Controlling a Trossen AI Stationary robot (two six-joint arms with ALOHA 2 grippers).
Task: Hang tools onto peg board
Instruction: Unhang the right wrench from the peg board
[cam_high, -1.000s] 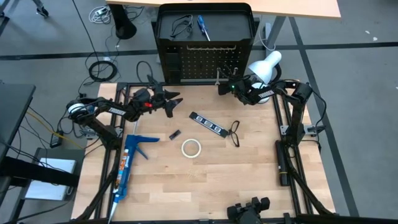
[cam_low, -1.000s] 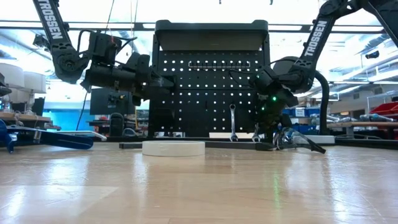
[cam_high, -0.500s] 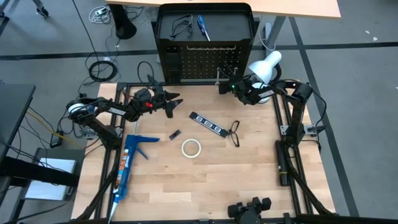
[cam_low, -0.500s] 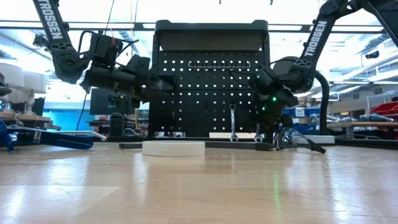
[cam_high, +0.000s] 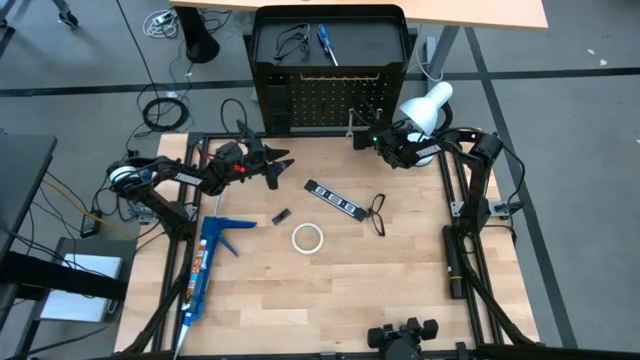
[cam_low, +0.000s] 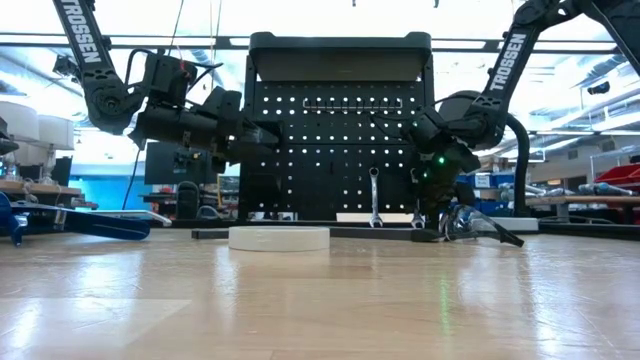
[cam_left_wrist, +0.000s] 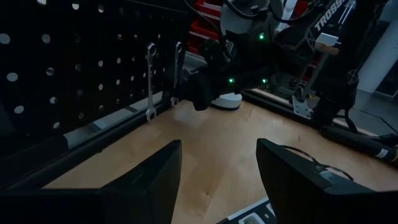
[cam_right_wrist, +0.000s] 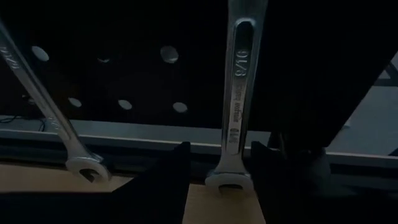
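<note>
1. the left gripper (cam_high: 278, 166) hovers over the far-left part of the table (cam_high: 400, 280), just in front of the peg board (cam_high: 320, 100). its fingers are spread wide and have hold of nothing.
2. still on the table, well apart from either gripper: the white tape ring (cam_high: 307, 237), the black strip with white marks (cam_high: 332, 198) and the black-framed safety glasses (cam_high: 378, 208). these remain to be hung.
3. one silver wrench (cam_left_wrist: 149, 81) already hangs upright on the board, left of the one being worked.
4. the right gripper (cam_right_wrist: 217, 180) sits low against the board's right part, its fingers either side of the second wrench (cam_right_wrist: 235, 93). the fingers are partly apart; whether they press the shank i cannot tell.
5. that wrench looks hung by its upper end, its open jaw down near the board's base rail.
6. to do this step well, i judge the right arm should confirm the wrench hangs freely before backing away, then draw straight out from the board so a finger does not snag it or swing its neighbour.
</note>
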